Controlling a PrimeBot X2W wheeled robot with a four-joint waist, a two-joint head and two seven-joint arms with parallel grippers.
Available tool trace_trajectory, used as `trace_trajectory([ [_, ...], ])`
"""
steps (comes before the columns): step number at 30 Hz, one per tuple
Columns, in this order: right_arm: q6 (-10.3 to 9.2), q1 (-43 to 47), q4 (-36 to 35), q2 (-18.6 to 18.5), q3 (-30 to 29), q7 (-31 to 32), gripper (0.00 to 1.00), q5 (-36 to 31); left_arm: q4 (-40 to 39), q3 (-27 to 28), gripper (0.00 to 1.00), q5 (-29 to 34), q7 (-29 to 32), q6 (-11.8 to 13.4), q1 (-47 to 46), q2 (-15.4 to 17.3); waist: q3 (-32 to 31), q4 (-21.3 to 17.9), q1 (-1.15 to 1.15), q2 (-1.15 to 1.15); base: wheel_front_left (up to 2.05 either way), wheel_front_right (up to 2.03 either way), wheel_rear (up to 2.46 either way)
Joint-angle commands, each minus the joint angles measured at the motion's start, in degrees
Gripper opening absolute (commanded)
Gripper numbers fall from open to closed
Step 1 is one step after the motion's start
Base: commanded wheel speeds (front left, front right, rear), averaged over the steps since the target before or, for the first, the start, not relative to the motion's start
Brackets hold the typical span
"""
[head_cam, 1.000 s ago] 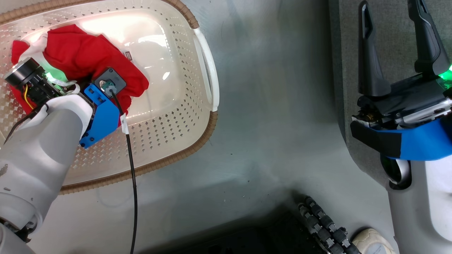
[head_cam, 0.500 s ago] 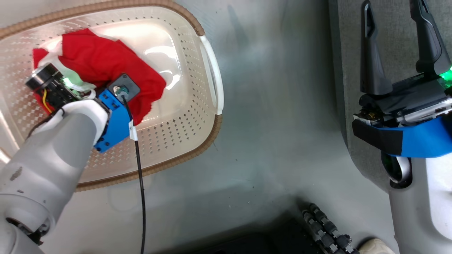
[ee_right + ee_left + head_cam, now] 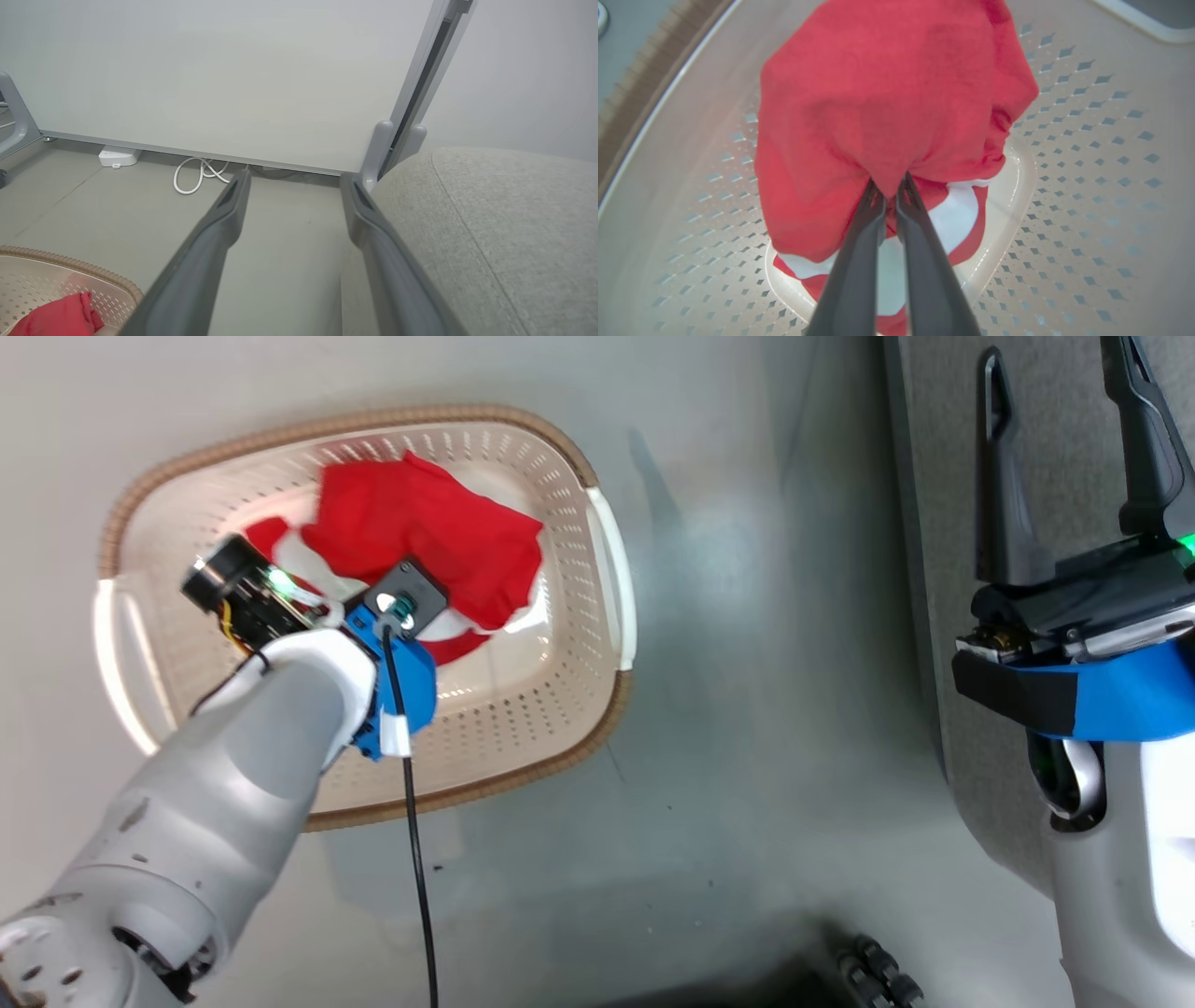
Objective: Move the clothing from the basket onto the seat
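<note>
The basket (image 3: 560, 765) stands on the floor at the left of the head view, with the red clothing (image 3: 439, 537) bunched inside it. In the left wrist view my left gripper (image 3: 889, 184) is shut on a fold of the red clothing (image 3: 887, 93), which hangs in a lump above the basket floor (image 3: 1087, 186). A red and white part (image 3: 952, 219) lies under it; whether it is the same garment I cannot tell. My right gripper (image 3: 1055, 364) stands open and holds nothing over the grey seat (image 3: 934, 569), also seen as right gripper (image 3: 295, 177) beside the seat (image 3: 490, 233).
Grey floor (image 3: 747, 709) separates the basket from the seat. A pale partition panel (image 3: 233, 70) stands behind, with a white cable (image 3: 201, 175) and a white box (image 3: 119, 156) at its foot. A black cable (image 3: 415, 859) hangs from my left wrist. My dark base (image 3: 878, 971) shows below.
The head camera has pulled back, so the whole basket now shows. My left gripper closed on the red clothing and has drawn it up into a bunch. The right gripper stayed open.
</note>
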Motion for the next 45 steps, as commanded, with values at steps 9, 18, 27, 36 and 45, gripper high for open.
trace_trajectory([
  [9, 0.01, 3.68, 2.38, -1.82, -1.67, -0.17, 1.0, -0.14, -1.27, 0.21, 0.0, -3.94, -4.52, -0.06, 2.83, -2.95, -10.3, 5.35, 0.0, 0.0, 0.0, 0.0, 0.0],
  [18, 0.01, 7.65, 4.67, -2.99, -2.66, -0.17, 1.0, 0.37, -9.26, 5.22, 0.0, -4.58, -5.01, 0.97, 5.71, -2.47, -18.49, 8.25, 0.0, 0.0, 0.0, 0.0, 0.0],
  [27, 0.01, 11.77, 6.73, -3.33, -3.04, -0.17, 1.0, 0.73, -19.92, 13.66, 0.0, -1.75, -5.04, 3.07, 10.93, -0.74, -26.24, 9.59, 0.0, 0.0, 0.0, 0.0, 0.0],
  [36, 0.01, 16.29, 8.58, -2.9, -3.47, -0.17, 1.0, 1.27, -27.68, 21.28, 0.0, 1.48, -5.04, 3.77, 16.41, -0.89, -33.89, 10.09, 0.0, 0.0, 0.0, 0.0, 0.0],
  [45, 0.01, 20.59, 10.13, -1.64, -3.74, -0.17, 1.0, 1.64, -32.92, 25.55, 0.0, 4.73, -5.05, 3.44, 20.16, -1.58, -40.41, 10.42, 0.0, 0.0, 0.0, 0.0, 0.0],
])
